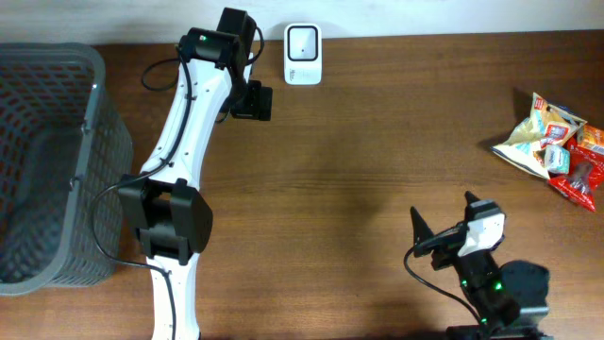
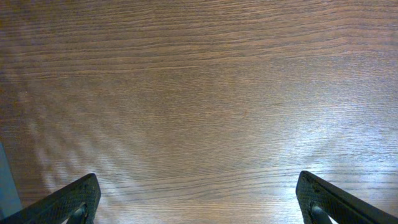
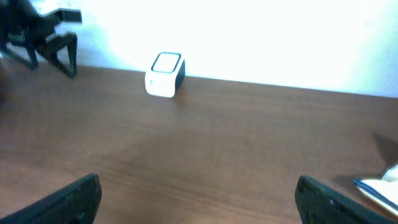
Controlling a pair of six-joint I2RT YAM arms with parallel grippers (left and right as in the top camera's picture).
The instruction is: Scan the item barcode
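The white barcode scanner point(image 1: 302, 54) stands at the table's far edge; the right wrist view shows the scanner point(image 3: 165, 74) far ahead. A pile of snack packets point(image 1: 555, 146), the items, lies at the right edge; a corner of one packet point(image 3: 380, 185) shows at the right of that view. My left gripper point(image 1: 253, 101) hangs open just left of the scanner, over bare wood, with nothing between its fingers point(image 2: 198, 176). My right gripper point(image 1: 442, 212) is open near the front right, empty point(image 3: 198, 178), well short of the packets.
A grey mesh basket point(image 1: 47, 161) fills the left end of the table point(image 1: 359, 179). The left arm point(image 1: 184, 123) stretches from the front edge to the back. A white wall runs behind the scanner.
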